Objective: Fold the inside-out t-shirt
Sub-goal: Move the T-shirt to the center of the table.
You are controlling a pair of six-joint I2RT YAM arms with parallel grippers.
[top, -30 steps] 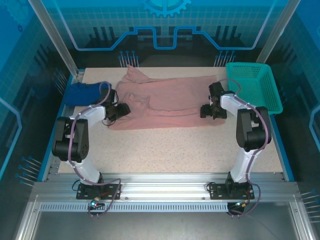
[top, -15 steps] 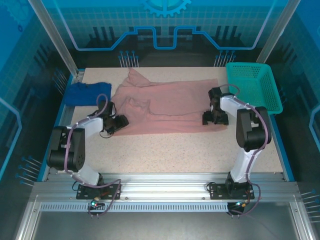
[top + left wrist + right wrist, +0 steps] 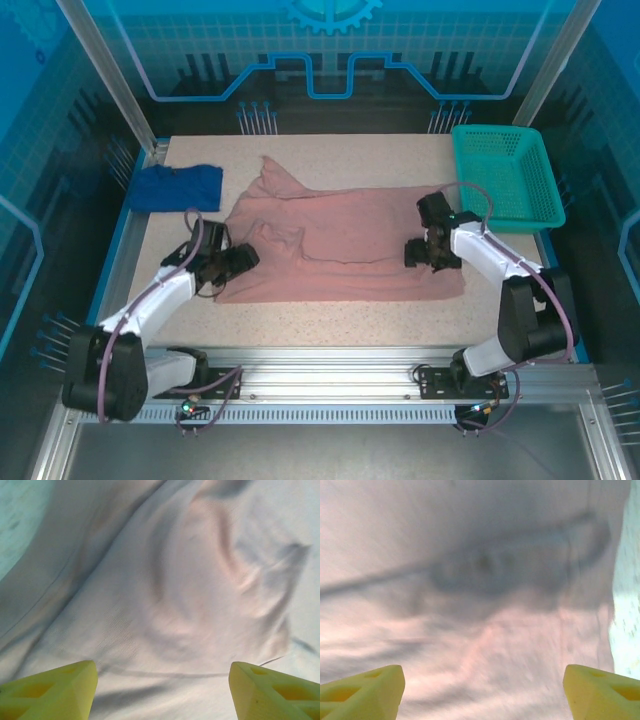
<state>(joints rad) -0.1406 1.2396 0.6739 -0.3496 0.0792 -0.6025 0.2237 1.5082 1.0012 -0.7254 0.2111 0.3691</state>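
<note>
Dusty-pink soft fabric t-shirt [image 3: 340, 245] lies spread and wrinkled across the middle of the speckled beige table [image 3: 350, 320], 1 sleeve trailing toward the upper left of the frame. Left gripper [image 3: 238, 260] sits at its left edge, right gripper [image 3: 418, 250] on its right part. Both have their yellow fingers [image 3: 55, 687] spread wide over the fabric. Dark blue crumpled cloth [image 3: 178, 186] lies upper left, apart.

t-shirt [image 3: 345, 245] | dusty pink, soft | spread out sideways, wrinkled | left end rumpled
</note>
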